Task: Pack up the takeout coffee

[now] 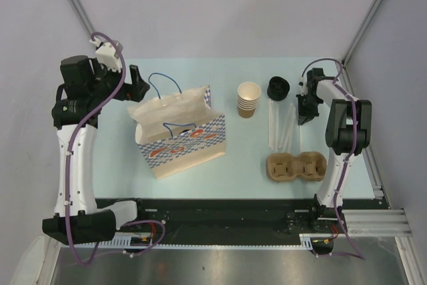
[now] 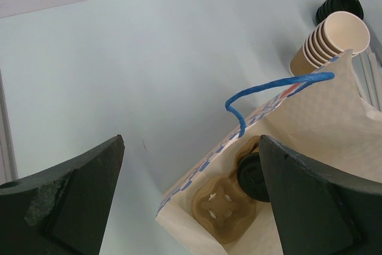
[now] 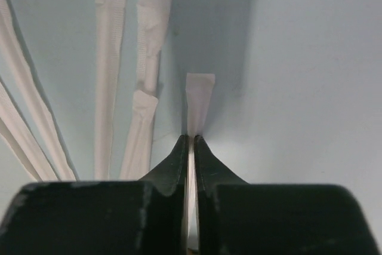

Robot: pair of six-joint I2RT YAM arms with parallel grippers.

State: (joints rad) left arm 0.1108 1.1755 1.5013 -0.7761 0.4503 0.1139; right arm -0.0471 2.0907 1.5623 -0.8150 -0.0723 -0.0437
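The takeout coffee (image 2: pixel 253 176) sits in a pulp carrier (image 2: pixel 218 204) inside the paper bag (image 1: pixel 180 131), left of the table's (image 1: pixel 240 165) middle, with only its black lid showing. The left gripper (image 2: pixel 191 147) stands wide apart beside the bag's mouth; the right gripper (image 3: pixel 190 141), near the right edge, is clamped on a wrapped straw (image 3: pixel 199 97). The cup probably crushes and spills easily, so hold it upright and gently, just below the lid.

The takeout coffee, a small cup under a round black plastic lid (image 2: pixel 253 175), stands upright inside the open white paper bag with blue and red print (image 2: pixel 319 117). It sits in one well of a brown moulded-pulp cup carrier (image 2: pixel 222 208), just beside an empty well. Only the lid's top shows in the left wrist view. The cup's body is hidden, and the bag's wall rises close around it.
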